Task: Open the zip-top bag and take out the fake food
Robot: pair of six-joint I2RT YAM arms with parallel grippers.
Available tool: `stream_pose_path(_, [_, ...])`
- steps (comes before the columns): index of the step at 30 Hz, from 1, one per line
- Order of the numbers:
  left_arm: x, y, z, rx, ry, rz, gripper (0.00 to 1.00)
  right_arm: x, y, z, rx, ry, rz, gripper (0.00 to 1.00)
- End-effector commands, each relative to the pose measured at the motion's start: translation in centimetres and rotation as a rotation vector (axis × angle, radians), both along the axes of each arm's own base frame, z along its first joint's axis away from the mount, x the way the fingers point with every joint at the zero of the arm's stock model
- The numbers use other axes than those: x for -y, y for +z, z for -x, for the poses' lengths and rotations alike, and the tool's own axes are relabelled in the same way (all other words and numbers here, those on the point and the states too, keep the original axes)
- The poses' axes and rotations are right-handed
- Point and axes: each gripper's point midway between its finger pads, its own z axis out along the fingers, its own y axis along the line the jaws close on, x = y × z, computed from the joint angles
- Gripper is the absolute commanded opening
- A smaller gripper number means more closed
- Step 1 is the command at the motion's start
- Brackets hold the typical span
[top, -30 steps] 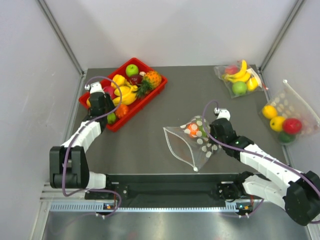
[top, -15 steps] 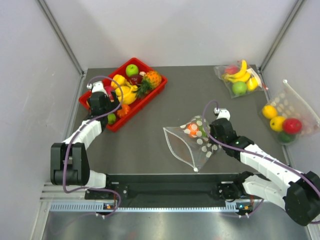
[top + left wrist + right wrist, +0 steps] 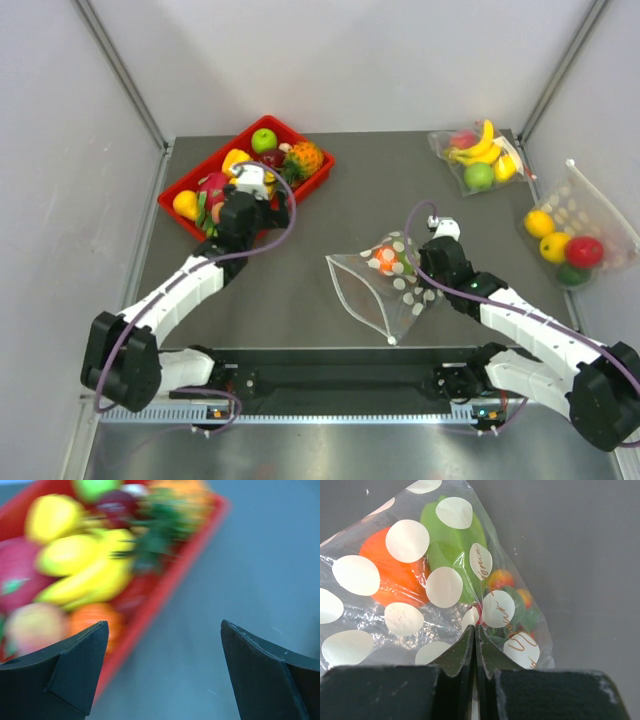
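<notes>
The zip-top bag [image 3: 385,290] lies on the dark table right of centre, clear with pale round dots, its white zip edge toward the left. Inside it show an orange fruit [image 3: 386,260] and a green fruit [image 3: 405,266]; I cannot make out a peach. My right gripper [image 3: 428,270] is shut on a fold of the bag's plastic [image 3: 445,587], pinched right beside the orange fruit [image 3: 385,580] and the green fruit [image 3: 447,537]. My right fingertips [image 3: 475,630] meet with film between them. My left gripper [image 3: 262,188] is open and empty [image 3: 165,630] over the red tray's near rim.
A red tray [image 3: 310,185] full of fake fruit stands at the back left; its rim [image 3: 165,590] runs past my left fingers. A clear banana-and-green-apple bag [image 3: 478,160] and a bigger dotted bag of fruit [image 3: 570,235] lie at the right.
My left arm has swung right, from the tray's left end to its near right rim. The right gripper and the bag have not moved.
</notes>
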Motion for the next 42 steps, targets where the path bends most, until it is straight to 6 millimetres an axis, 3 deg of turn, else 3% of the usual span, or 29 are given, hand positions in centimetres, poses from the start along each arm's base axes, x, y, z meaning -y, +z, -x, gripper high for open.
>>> stream_pose_path(1, [4.9, 2.0, 2.6, 0.09, -0.16, -0.038, 0.97, 0.2, 0.9, -0.6, 0.021, -0.009, -0.009, 0.0])
stream_pose_path(4, [9.0, 1.9, 6.2, 0.096, -0.35, 0.008, 0.95, 0.1, 1.0, -0.6, 0.024, -0.011, -0.012, 0.0])
stream_pose_path(9, [13.8, 1.4, 13.3, 0.104, -0.595, 0.084, 0.93, 0.1, 1.0, -0.8, 0.021, -0.013, -0.011, 0.0])
stream_pose_path(13, [15.5, 1.4, 17.0, 0.114, -0.696, 0.113, 0.92, -0.1, 1.3, -1.0, 0.025, -0.011, -0.016, 0.0])
stream_pose_path(18, [17.4, 1.3, 19.9, 0.11, -0.812, 0.152, 0.9, -0.3, 1.4, -0.9, 0.024, -0.004, -0.024, 0.0])
stream_pose_path(22, [19.8, -0.3, 22.7, 0.061, -0.951, 0.153, 0.89, -0.2, 1.4, -0.9, 0.023, -0.007, -0.021, 0.0])
stream_pose_path(26, [21.7, -2.4, 23.5, -0.013, -1.0, 0.133, 0.87, -0.2, 1.4, -0.8, 0.021, -0.009, -0.026, 0.0])
stream_pose_path(32, [23.7, -3.8, 23.6, -0.035, -1.034, 0.14, 0.87, -0.1, 1.5, -0.7, 0.023, -0.01, -0.021, 0.0])
stream_pose_path(37, [25.3, -4.0, 22.2, -0.016, -1.01, 0.142, 0.88, -0.2, 1.3, -0.5, 0.014, -0.004, -0.024, 0.0])
stream_pose_path(42, [26.5, -6.6, 19.9, -0.022, -0.937, 0.095, 0.9, -0.4, 1.3, -0.4, 0.008, 0.01, -0.03, 0.0])
